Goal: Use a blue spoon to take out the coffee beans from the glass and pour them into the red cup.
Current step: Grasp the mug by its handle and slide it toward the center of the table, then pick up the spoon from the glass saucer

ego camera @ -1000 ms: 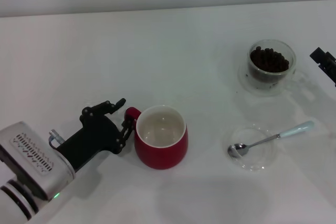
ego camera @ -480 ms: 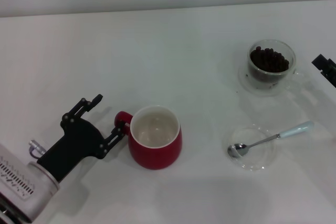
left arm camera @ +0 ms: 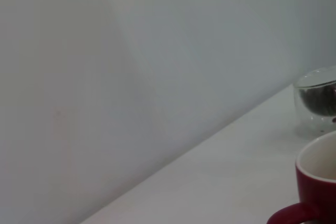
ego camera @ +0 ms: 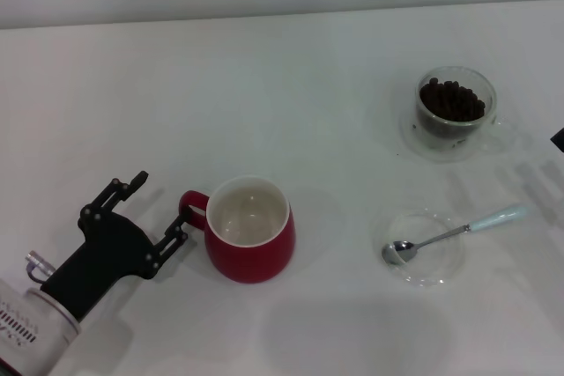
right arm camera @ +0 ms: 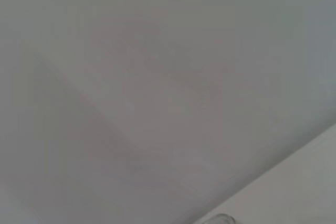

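Here, a plain white bench (ego camera: 291,68) carries every object, and a pale grey wall runs along its far edge. The rounded red mug with a white inside (ego camera: 249,228) stands at the near left, empty, its loop handle turned toward the left tool (ego camera: 155,213). That black tool lies low on the bench with its fingers spread wide; 1 fingertip (ego camera: 179,232) sits just beside the handle, and nothing is gripped. Far right stands the small clear glass cup on its clear saucer (ego camera: 455,110), holding a heap of dark brown coffee beans (ego camera: 452,99). Nearer, a flat clear round dish (ego camera: 424,248) bears the slim teaspoon with metal bowl and pale-blue handle (ego camera: 456,232), the handle reaching out past the rim to the right. Only a dark sliver of the right tool (ego camera: 559,137) shows at the right edge; its state cannot be told. Open bench separates mug, dish and glass.
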Action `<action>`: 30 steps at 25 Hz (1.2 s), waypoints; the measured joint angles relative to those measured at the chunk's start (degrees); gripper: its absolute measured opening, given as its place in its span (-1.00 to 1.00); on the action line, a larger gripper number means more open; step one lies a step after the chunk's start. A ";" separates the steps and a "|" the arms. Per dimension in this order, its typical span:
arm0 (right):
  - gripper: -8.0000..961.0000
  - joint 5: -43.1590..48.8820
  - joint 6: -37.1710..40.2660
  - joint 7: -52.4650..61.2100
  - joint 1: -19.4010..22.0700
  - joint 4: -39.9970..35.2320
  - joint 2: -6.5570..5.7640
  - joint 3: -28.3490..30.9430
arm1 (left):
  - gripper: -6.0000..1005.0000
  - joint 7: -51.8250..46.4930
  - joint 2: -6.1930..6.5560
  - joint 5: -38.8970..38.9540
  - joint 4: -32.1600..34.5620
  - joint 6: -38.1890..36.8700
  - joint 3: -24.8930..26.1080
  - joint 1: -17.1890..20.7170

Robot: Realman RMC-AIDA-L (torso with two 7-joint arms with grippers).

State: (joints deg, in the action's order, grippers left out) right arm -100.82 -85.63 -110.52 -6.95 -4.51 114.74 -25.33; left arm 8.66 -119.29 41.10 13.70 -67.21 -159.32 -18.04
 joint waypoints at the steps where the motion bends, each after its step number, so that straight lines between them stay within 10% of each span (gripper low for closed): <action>1: 0.37 0.04 0.01 0.15 0.20 0.02 0.02 -0.02 | 0.40 -0.04 0.02 -0.12 -0.02 0.00 -0.12 -0.02; 30: 0.37 0.23 2.05 7.50 3.51 12.20 0.69 -0.06 | 0.40 0.04 0.25 -2.70 -5.78 -18.81 -0.38 5.36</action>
State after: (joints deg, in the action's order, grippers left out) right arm -100.59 -83.57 -103.02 -3.44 7.69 115.43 -25.39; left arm 8.70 -119.04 38.40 7.92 -86.03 -159.70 -12.68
